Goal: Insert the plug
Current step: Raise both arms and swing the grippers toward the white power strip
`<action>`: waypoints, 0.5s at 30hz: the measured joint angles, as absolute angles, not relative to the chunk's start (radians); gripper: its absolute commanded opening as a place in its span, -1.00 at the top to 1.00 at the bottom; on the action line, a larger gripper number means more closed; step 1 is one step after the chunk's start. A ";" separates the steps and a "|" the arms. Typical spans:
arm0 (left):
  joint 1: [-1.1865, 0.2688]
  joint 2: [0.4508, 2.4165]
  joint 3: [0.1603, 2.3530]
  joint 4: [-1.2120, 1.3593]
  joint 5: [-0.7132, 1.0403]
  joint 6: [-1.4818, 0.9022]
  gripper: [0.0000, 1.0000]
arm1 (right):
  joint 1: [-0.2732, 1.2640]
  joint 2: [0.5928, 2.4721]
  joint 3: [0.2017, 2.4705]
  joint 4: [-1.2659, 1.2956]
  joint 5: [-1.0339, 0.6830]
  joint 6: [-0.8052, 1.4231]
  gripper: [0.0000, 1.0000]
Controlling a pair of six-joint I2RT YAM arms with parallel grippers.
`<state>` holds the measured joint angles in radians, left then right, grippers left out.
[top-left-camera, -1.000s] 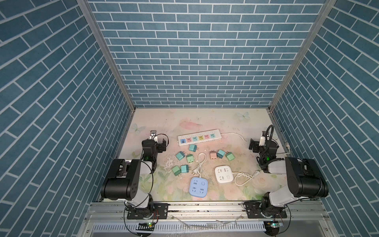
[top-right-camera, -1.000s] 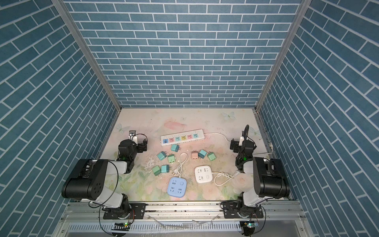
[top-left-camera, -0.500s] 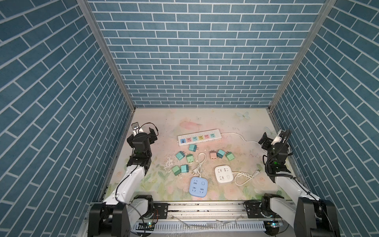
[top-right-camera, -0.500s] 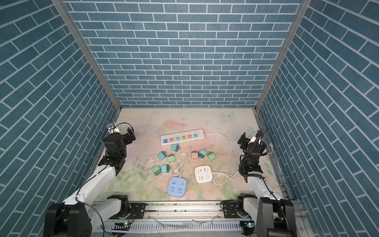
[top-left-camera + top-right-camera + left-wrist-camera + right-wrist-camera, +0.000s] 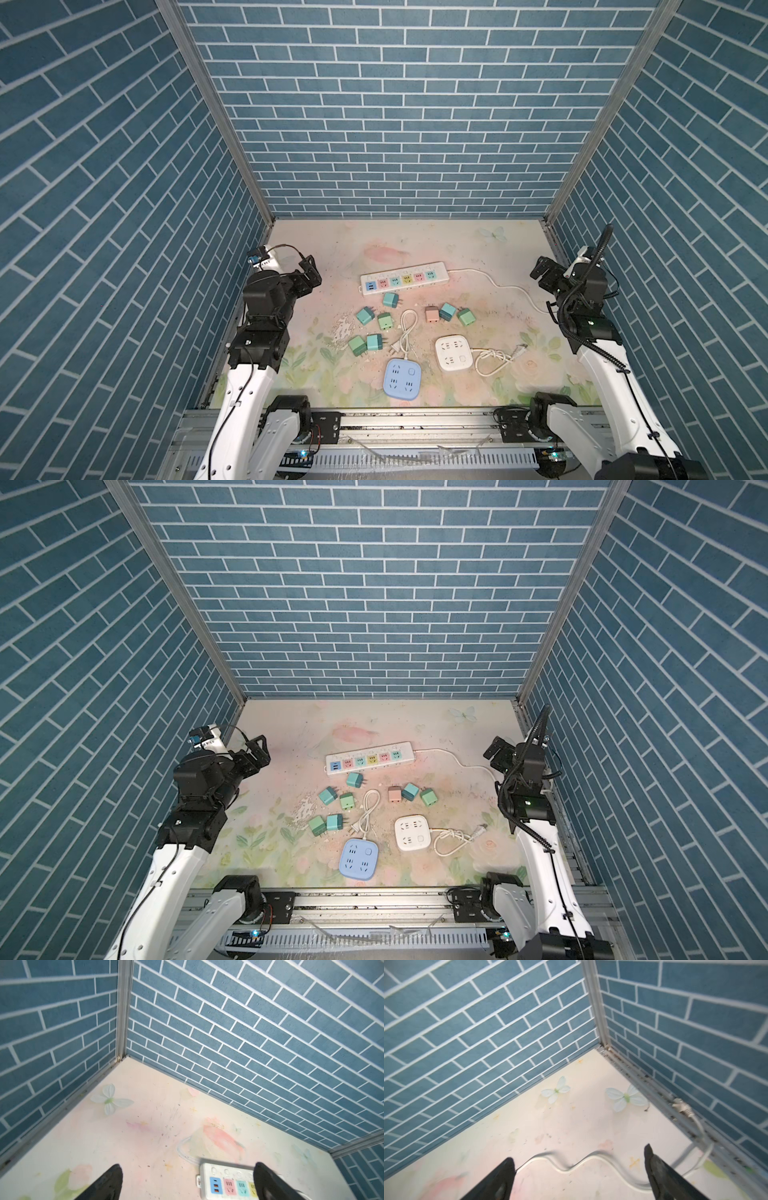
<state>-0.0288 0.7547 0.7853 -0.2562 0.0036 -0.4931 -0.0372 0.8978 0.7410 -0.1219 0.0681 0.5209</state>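
Several small cube plugs lie loose mid-table in both top views, among them a teal one (image 5: 390, 300) (image 5: 354, 779) and a pink one (image 5: 432, 313). Behind them lies a long white power strip (image 5: 404, 279) (image 5: 370, 759) with coloured sockets; its end shows in the left wrist view (image 5: 228, 1182). My left gripper (image 5: 312, 272) (image 5: 259, 752) (image 5: 188, 1165) hovers open and empty left of the strip. My right gripper (image 5: 540, 276) (image 5: 494, 754) (image 5: 578, 1152) hovers open and empty by the right wall, above the strip's white cable (image 5: 571, 1165).
A blue square socket block (image 5: 401, 379) and a white one (image 5: 454, 352) lie near the front, each with a coiled white cord (image 5: 492, 359). Blue brick walls close in the left, right and back sides. A metal rail (image 5: 415, 419) runs along the front edge.
Both arms have unfolded from a low tucked pose and risen, carrying the grippers outward toward the side walls and up. Both grippers stay open; nothing on the table has moved.
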 measured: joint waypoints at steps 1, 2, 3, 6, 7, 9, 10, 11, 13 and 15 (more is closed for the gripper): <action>-0.028 0.751 0.782 -0.281 0.023 -0.516 -0.99 | -0.035 0.899 0.742 -0.128 0.022 0.545 -0.97; -0.028 0.745 0.768 -0.302 0.048 -0.535 -0.99 | -0.029 0.901 0.742 -0.139 -0.022 0.565 -0.93; -0.028 0.742 0.755 -0.316 0.068 -0.548 -0.99 | -0.022 0.905 0.742 -0.149 -0.053 0.582 -0.84; -0.028 0.733 0.689 -0.347 0.120 -0.572 -0.99 | 0.025 0.928 0.742 -0.159 -0.113 0.610 -0.57; -0.028 0.727 0.657 -0.347 0.132 -0.577 -0.99 | 0.046 0.941 0.742 -0.160 -0.124 0.615 -0.52; -0.028 0.722 0.595 -0.347 0.140 -0.579 -0.99 | 0.085 0.972 0.743 -0.168 -0.134 0.622 -0.46; -0.028 0.725 0.567 -0.348 0.140 -0.579 -0.99 | 0.107 0.996 0.750 -0.175 -0.136 0.622 -0.41; -0.028 0.736 0.540 -0.348 0.136 -0.579 -0.99 | 0.128 1.030 0.762 -0.186 -0.136 0.622 -0.38; -0.028 0.765 0.510 -0.347 0.123 -0.575 -0.99 | 0.167 1.104 0.798 -0.199 -0.137 0.620 -0.33; -0.028 0.810 0.496 -0.339 0.099 -0.567 -0.99 | 0.198 1.187 0.834 -0.197 -0.139 0.619 -0.31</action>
<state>-0.0284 0.8104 0.4957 -0.3386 0.0990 -0.5671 0.1982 1.1866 0.8345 -0.1970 -0.1387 0.6189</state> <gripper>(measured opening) 0.995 0.665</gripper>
